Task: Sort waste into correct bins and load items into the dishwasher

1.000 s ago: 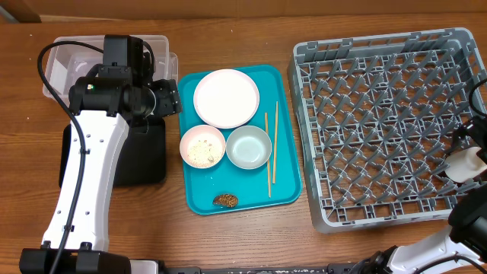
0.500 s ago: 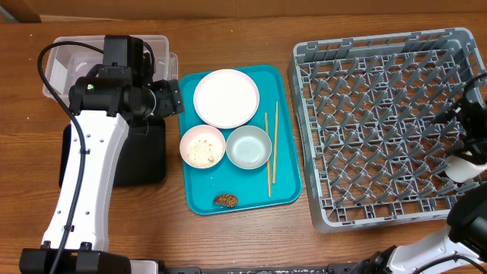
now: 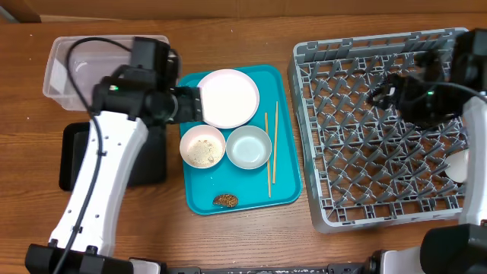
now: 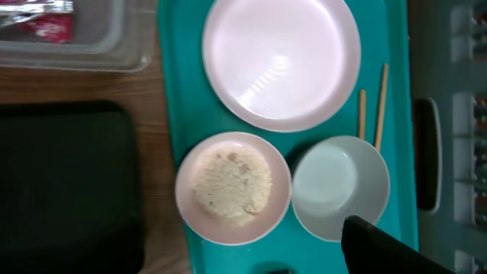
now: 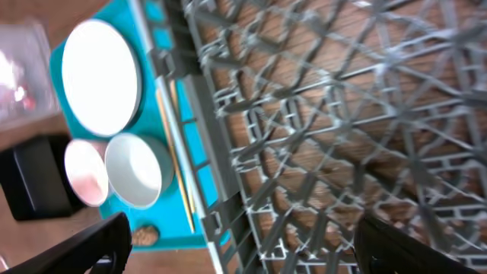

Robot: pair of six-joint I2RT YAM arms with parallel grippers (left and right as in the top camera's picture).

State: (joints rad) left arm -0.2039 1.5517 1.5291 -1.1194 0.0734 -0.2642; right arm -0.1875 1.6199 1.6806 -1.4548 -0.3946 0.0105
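Note:
The teal tray (image 3: 285, 183) holds a white plate (image 3: 227, 97), a white bowl of rice scraps (image 3: 202, 146), a pale grey bowl (image 3: 249, 146), two chopsticks (image 3: 271, 152) and a brown lump (image 3: 225, 200). My left gripper (image 3: 189, 105) hovers open at the plate's left edge. Its wrist view shows the plate (image 4: 281, 61), the rice bowl (image 4: 233, 186), the grey bowl (image 4: 335, 186), the chopsticks (image 4: 380, 103) and a red-and-white wrapper (image 4: 46, 29) in the clear tub (image 4: 114, 46). My right gripper (image 3: 384, 95) is open and empty over the grey dish rack (image 3: 380, 205). A small white cup (image 3: 456, 166) sits at the rack's right edge.
The clear tub (image 3: 61, 76) stands at the back left, with the black tray (image 3: 76, 156) in front of it, partly under my left arm. The right wrist view shows the rack's pegs (image 5: 342, 114) and the teal tray (image 5: 163, 228) beyond its wall.
My left arm has moved slightly right at the teal tray's left side. My right arm has moved from the rack's right edge up and left over the rack.

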